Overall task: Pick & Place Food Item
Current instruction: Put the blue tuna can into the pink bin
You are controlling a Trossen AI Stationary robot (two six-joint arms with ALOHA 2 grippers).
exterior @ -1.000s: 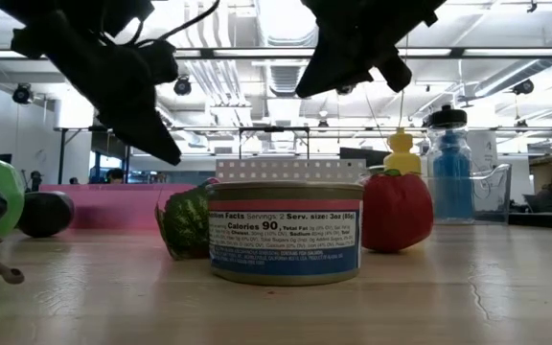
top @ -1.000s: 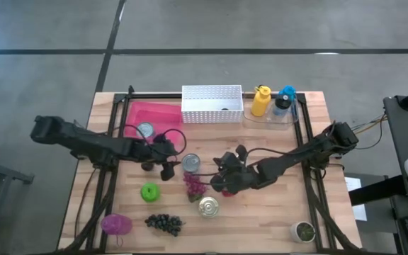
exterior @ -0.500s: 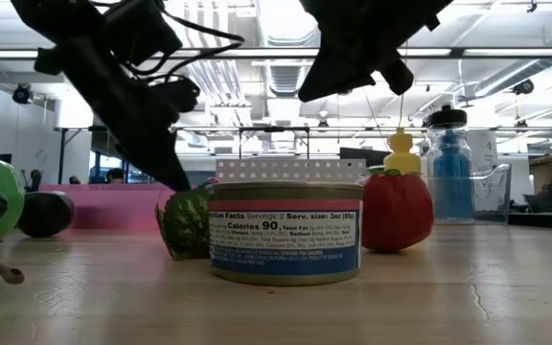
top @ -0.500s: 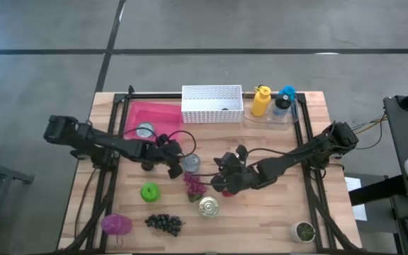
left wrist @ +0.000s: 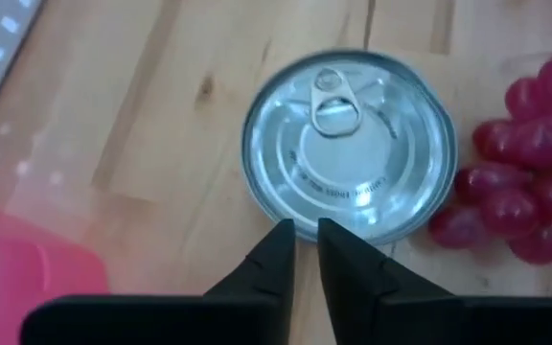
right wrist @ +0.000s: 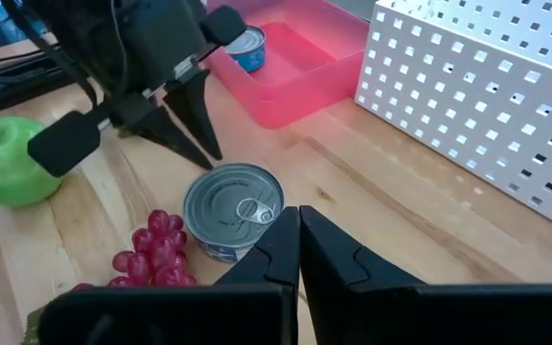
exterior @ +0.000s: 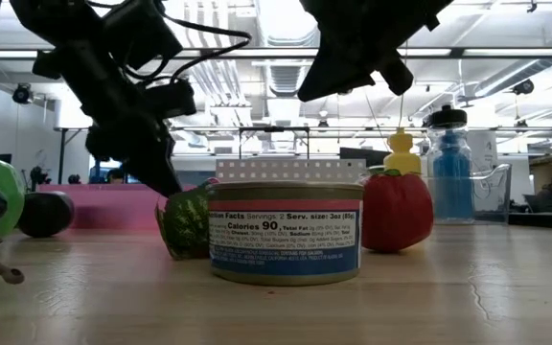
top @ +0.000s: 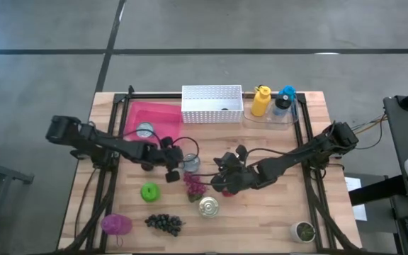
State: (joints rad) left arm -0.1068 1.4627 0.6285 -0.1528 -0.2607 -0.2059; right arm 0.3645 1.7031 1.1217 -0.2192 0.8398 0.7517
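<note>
**Left gripper at the can's rim, tips drawn in, nothing held**

1. Bench (top: 317,205): both arms reach in from the left and right edges and meet near the middle. A pink tray (top: 154,113) sits toward the far left corner.

2. Task's thing: judged to be the silver can (top: 190,163), since it is the food item closest to a working gripper. It stands upright near the middle of the bench, lid and pull tab facing up. Red grapes (top: 193,185) lie just beside it on the near-edge side. Being round, it has no long axis in plan, so any approach line across the lid serves equally.

3. Left gripper (top: 173,166): it lies on the left-edge side of the can. In its own wrist view the gripper (left wrist: 305,230) shows the two fingers drawn almost together, with only a slim gap, and the tips sit at the can's (left wrist: 348,144) rim and not astride it. It grips nothing.

4. Right gripper (top: 222,178): closed and empty. It is on the right-edge side of the can, near it but clearly apart.

5. Finding: the left arm is the nearer. The can lies directly ahead of its tips, toward the right edge. As they stand, the fingers are judged too narrow to straddle the can, so they would need to spread before any grasp
</note>
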